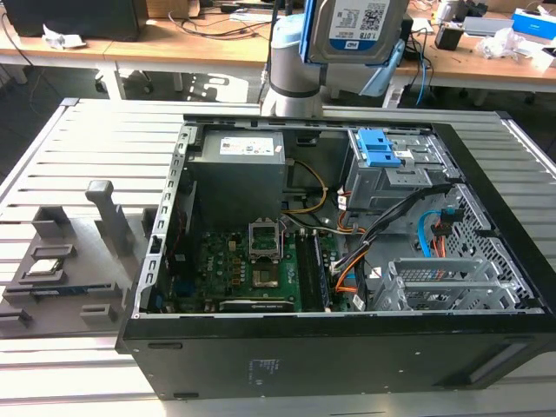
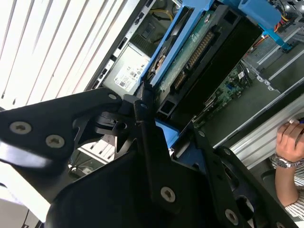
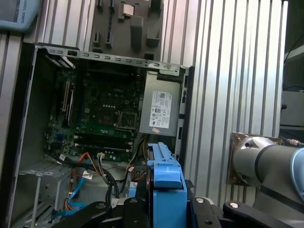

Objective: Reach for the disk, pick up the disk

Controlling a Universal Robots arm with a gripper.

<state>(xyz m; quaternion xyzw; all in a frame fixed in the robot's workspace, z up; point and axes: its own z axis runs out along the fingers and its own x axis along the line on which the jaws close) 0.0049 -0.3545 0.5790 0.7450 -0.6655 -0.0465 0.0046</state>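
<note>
Silver disk (image 1: 326,39) w/ white-blue label (image 1: 360,19), blue bracket (image 3: 164,183); blk PC case (image 1: 304,356).

Little legible wording: square-code label (image 1: 363,19) on the disk (image 1: 323,39) reading "1.0TB", white sticker (image 1: 246,148) on the power supply (image 1: 234,184).

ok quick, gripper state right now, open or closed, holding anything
gripper: closed on the disk, holding it in the air above the open computer case

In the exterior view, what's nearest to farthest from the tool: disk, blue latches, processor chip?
1. Disk, gripped in the tool, above the case.
2. Blue latches, below, inside the case.
3. Processor chip, on the tray, exterior view's left.
</note>
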